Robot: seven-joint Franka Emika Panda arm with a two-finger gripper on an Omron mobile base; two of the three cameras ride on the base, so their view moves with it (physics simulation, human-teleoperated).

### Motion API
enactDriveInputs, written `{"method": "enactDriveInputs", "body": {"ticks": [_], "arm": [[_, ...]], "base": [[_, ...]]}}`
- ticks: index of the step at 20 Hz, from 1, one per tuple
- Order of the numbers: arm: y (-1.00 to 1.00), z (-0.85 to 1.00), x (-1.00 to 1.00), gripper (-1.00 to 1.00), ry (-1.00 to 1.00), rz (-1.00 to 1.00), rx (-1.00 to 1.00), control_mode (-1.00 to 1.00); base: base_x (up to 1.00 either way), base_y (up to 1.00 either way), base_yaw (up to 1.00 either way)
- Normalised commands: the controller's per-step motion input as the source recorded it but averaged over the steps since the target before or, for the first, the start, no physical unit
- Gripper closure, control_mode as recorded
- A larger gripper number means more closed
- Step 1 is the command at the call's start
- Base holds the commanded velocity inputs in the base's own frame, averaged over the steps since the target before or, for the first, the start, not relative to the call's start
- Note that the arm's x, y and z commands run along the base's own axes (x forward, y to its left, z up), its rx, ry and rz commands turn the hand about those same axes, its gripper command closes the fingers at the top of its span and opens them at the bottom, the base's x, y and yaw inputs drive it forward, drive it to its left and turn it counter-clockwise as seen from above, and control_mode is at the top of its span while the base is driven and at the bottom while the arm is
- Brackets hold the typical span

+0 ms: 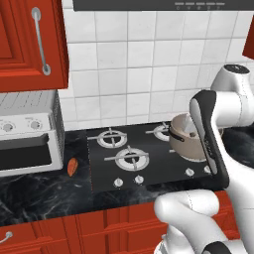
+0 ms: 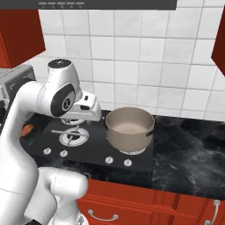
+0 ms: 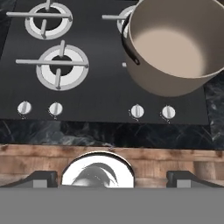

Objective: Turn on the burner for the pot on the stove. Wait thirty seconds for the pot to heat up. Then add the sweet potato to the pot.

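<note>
The black stove (image 3: 100,87) fills the hand view, and a row of small silver knobs (image 3: 137,111) runs along its front edge. The wide taupe pot (image 3: 175,48) stands on the front right burner, empty, its dark handle (image 3: 131,54) pointing left. No flame shows at any burner. My gripper (image 3: 112,179) hovers above the stove's front edge, open, its dark fingertips (image 3: 41,178) wide apart with nothing between them. The sweet potato (image 1: 72,166) lies on the dark counter just left of the stove (image 1: 129,156), away from the pot (image 1: 186,141). From the right the pot (image 2: 129,129) stands beside my hand.
A white toaster oven (image 1: 27,139) stands on the counter at the far left. Red wall cabinets (image 1: 30,44) hang above it, and a tiled wall backs the stove. Dark marble counter (image 2: 184,154) stretches to the right of the pot. Red drawers (image 2: 132,202) run below.
</note>
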Motion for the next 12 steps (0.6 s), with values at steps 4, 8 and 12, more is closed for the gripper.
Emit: {"method": "enactDriveInputs", "body": {"ticks": [4,8,12], "arm": [[-0.44,-0.10,-0.29,-1.00,0.00,0.00,0.00,-1.00],[-0.41,-0.07,-0.28,-1.00,0.00,0.00,0.00,-1.00],[-0.36,-0.15,-0.14,-1.00,0.00,0.00,0.00,-1.00]], "base": [[0.00,0.00,0.00],[0.00,0.00,0.00],[0.00,0.00,0.00]]}}
